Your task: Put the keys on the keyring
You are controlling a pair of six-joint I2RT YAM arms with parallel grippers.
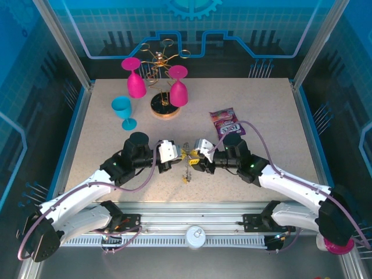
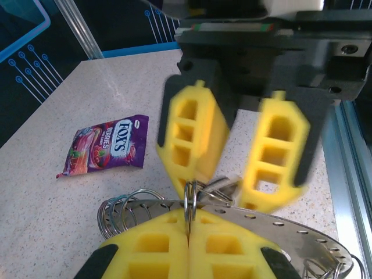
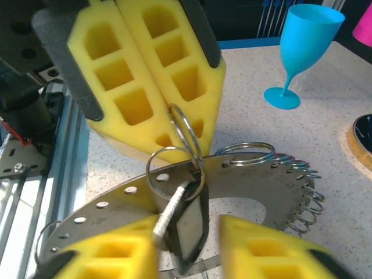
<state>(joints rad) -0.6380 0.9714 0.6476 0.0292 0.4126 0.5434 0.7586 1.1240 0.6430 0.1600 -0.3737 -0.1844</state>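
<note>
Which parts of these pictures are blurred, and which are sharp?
Left wrist view: the right gripper's fingers are smeared, the candy bag is sharp. Right wrist view: its own fingers are blurred, the blue goblet is crisp.

Left gripper (image 3: 177,136) pads pressed fully shut, pointing 3 o'clock. Right gripper (image 2: 232,192) faces it, pointing 9 o'clock, jaws apart, blurred. Tips nose to nose. Both arms bent inward.

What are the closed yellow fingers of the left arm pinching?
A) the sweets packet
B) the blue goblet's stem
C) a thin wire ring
C: the left gripper is shut on a thin wire ring at the metal hoop's edge; the sweets packet and blue goblet sit apart from it.
</note>
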